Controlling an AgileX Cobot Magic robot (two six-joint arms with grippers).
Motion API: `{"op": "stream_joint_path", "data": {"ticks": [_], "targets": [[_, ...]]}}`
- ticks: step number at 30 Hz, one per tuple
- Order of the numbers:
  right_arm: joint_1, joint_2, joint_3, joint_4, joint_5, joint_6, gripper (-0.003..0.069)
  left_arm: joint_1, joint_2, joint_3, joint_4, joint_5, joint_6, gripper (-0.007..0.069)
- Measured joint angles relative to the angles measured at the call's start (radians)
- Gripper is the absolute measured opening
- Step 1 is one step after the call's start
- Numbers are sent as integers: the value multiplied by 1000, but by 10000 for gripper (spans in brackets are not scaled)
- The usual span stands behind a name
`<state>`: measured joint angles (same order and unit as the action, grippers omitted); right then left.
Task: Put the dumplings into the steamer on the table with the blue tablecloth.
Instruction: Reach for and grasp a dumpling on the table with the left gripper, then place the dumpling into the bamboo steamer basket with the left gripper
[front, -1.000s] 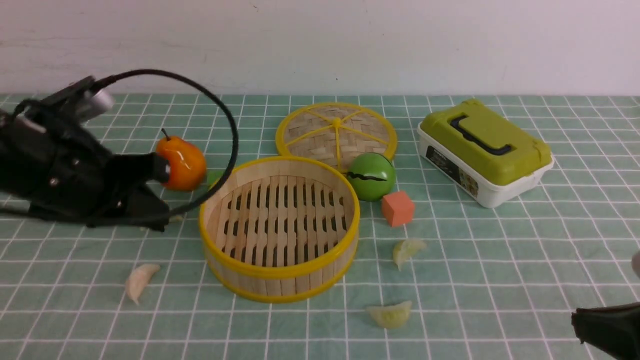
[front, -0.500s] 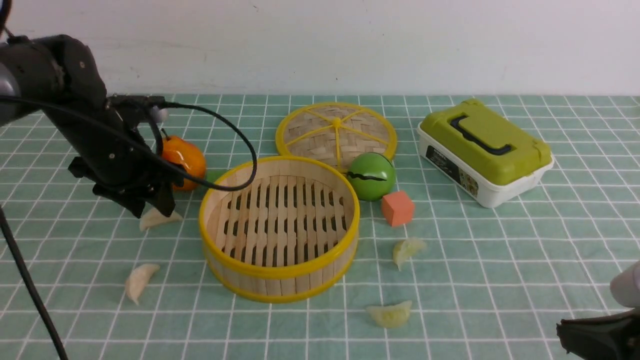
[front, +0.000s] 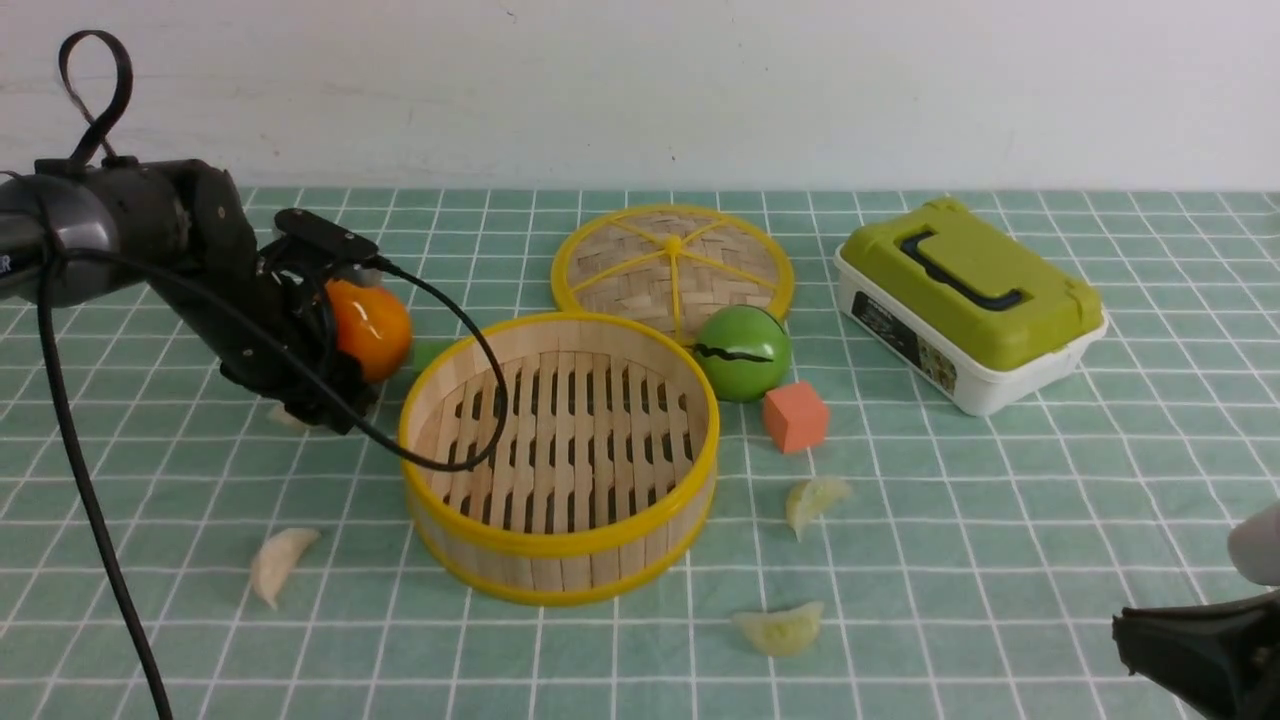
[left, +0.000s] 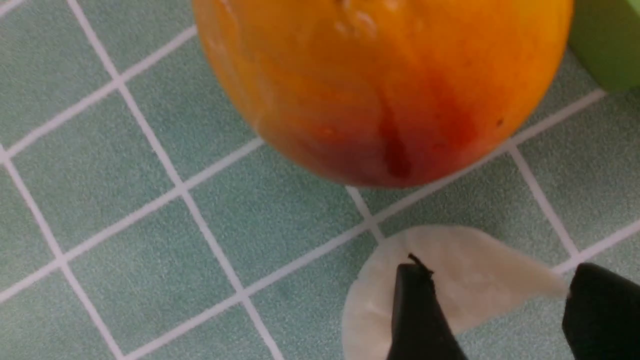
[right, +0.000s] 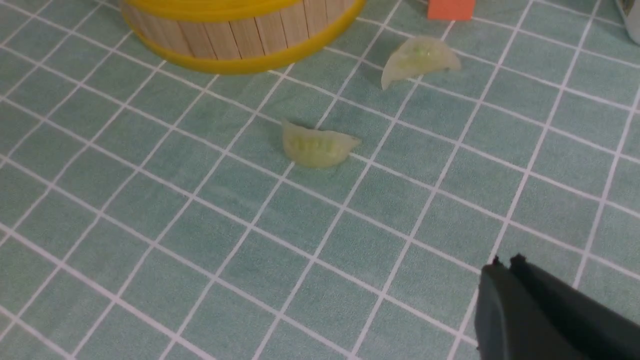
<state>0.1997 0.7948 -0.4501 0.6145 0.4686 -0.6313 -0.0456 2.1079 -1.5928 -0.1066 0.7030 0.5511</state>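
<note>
While the steamer (front: 560, 570) shows bare slats, dumplings (front: 815, 498) lie around it.

- The left arm (front: 170, 225) was matt black and built of rounded, jointed links, with a grey cylindrical segment (front: 45, 245) that bore a small white marking.
- A thin black cable (front: 470, 400) looped from a flat black box (front: 325, 238) at its wrist. A thicker black cable (front: 90, 500) hung from the arm, and a black strap loop (front: 95, 75) rose above it.
- The left gripper's fingers (left: 420, 310) were black tapered wedges, one with a tiny burr at its tip.
- The right gripper (right: 506, 261) was dark charcoal with small nubs at its tips, and a pale grey rounded part (front: 1262, 545) sat behind it.
</note>
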Motion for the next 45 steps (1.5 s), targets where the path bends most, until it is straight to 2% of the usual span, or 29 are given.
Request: {"op": "stream_joint_path", "data": {"ticks": [6, 11, 15, 19, 23, 27, 28, 32, 37, 39, 42, 43, 45], "targets": [[0, 3, 0, 3, -1, 0, 1, 0, -1, 0, 0, -4, -77, 382], [0, 3, 0, 3, -6, 0, 3, 0, -3, -15, 39, -27, -265, 408], [0, 3, 0, 3, -7, 0, 6, 0, -2, -16, 60, -29, -289, 448], [0, 3, 0, 3, -7, 0, 9, 0, 13, -16, 64, -41, -288, 454], [0, 3, 0, 3, -7, 0, 9, 0, 39, -16, 70, -52, -288, 400], [0, 3, 0, 3, -8, 0, 9, 0, 47, -16, 75, -55, -288, 235], [0, 3, 0, 3, -8, 0, 9, 0, 47, -16, 75, -52, -288, 222], [0, 3, 0, 3, -8, 0, 9, 0, 46, -16, 75, -36, -290, 230], [0, 3, 0, 3, -7, 0, 10, 0, -4, -16, 46, 79, -345, 230], [0, 3, 0, 3, -7, 0, 12, 0, -60, -16, 5, 114, -364, 230], [0, 3, 0, 3, -7, 0, 12, 0, -151, -16, -130, 145, -371, 230], [0, 3, 0, 3, -7, 0, 12, -5, -193, -16, -243, 160, -369, 230], [0, 3, 0, 3, -7, 0, 12, -25, -229, -19, -342, 170, -351, 230]]}}
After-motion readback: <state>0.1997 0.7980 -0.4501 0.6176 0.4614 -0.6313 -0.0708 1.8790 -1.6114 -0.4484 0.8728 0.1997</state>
